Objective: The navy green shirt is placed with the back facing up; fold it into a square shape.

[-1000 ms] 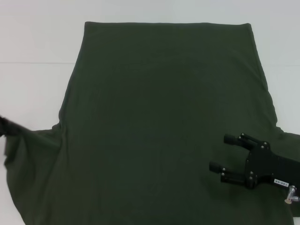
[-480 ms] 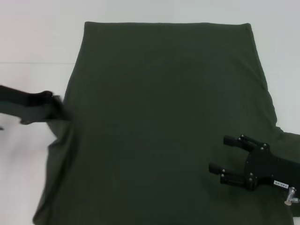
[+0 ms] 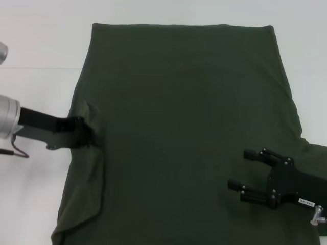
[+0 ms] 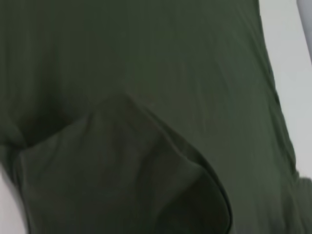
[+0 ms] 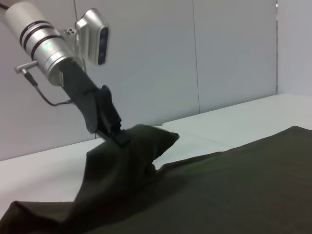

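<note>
The navy green shirt (image 3: 189,117) lies flat on the white table, plain back up, filling most of the head view. My left gripper (image 3: 87,133) is shut on the shirt's left sleeve and holds it lifted and folded in over the body. The raised fold shows in the left wrist view (image 4: 122,165) and in the right wrist view (image 5: 131,151), with the left gripper (image 5: 114,134) pinching it. My right gripper (image 3: 245,168) is open and empty, resting low over the shirt's right side near the front.
The white table (image 3: 36,46) shows bare on the left and along the far edge. A pale wall (image 5: 219,53) stands behind the table in the right wrist view.
My left gripper has carried the left sleeve rightward and inward over the shirt's body, so the sleeve now lies folded in. The right arm has not moved.
</note>
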Robot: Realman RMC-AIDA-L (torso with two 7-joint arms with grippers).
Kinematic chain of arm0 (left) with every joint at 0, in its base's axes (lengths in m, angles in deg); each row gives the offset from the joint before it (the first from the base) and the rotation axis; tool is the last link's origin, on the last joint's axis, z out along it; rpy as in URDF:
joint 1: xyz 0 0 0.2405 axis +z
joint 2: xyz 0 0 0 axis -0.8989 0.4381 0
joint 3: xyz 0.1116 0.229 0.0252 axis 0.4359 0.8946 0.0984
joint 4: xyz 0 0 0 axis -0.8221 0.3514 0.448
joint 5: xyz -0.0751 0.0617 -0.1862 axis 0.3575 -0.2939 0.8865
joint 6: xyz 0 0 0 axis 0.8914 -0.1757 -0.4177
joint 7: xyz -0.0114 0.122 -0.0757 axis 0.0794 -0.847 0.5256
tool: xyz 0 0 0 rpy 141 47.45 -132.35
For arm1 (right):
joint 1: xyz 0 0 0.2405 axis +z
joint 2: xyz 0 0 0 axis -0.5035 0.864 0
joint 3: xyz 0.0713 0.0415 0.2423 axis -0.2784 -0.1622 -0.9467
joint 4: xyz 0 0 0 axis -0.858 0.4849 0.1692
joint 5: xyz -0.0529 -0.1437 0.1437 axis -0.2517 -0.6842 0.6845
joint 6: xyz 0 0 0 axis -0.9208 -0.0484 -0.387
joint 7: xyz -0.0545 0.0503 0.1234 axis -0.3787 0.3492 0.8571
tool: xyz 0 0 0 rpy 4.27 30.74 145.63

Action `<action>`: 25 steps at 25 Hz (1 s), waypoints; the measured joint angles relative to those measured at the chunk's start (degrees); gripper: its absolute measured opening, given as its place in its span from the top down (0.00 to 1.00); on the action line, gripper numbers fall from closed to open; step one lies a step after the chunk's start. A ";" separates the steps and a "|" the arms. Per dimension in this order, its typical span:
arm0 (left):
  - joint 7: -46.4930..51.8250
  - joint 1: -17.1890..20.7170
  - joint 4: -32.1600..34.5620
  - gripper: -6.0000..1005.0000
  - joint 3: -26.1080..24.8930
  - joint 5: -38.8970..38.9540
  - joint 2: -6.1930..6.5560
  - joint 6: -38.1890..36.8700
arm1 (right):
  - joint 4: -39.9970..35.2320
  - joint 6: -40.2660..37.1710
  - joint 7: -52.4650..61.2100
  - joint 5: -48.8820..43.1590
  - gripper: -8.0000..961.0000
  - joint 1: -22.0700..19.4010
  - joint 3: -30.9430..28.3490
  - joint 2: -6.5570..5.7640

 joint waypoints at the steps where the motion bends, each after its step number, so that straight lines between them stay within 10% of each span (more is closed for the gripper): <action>1: -0.40 0.16 -0.47 0.92 0.02 0.15 -0.07 -0.01 | 0.00 0.00 0.00 0.00 0.04 -0.01 0.00 -0.01; 11: -6.31 2.23 -6.59 0.71 -0.46 8.28 0.61 -1.91 | 0.00 -0.21 0.01 0.00 0.04 0.01 0.00 -0.01; 14: -10.49 4.29 -6.70 0.48 -0.82 12.86 1.44 -3.37 | 0.00 -0.24 0.03 0.00 0.04 -0.02 0.00 -0.01; 25: -52.22 18.96 -6.09 0.26 -2.64 31.48 2.22 -11.20 | -0.04 -0.30 0.80 0.00 0.04 -0.37 -1.55 -0.18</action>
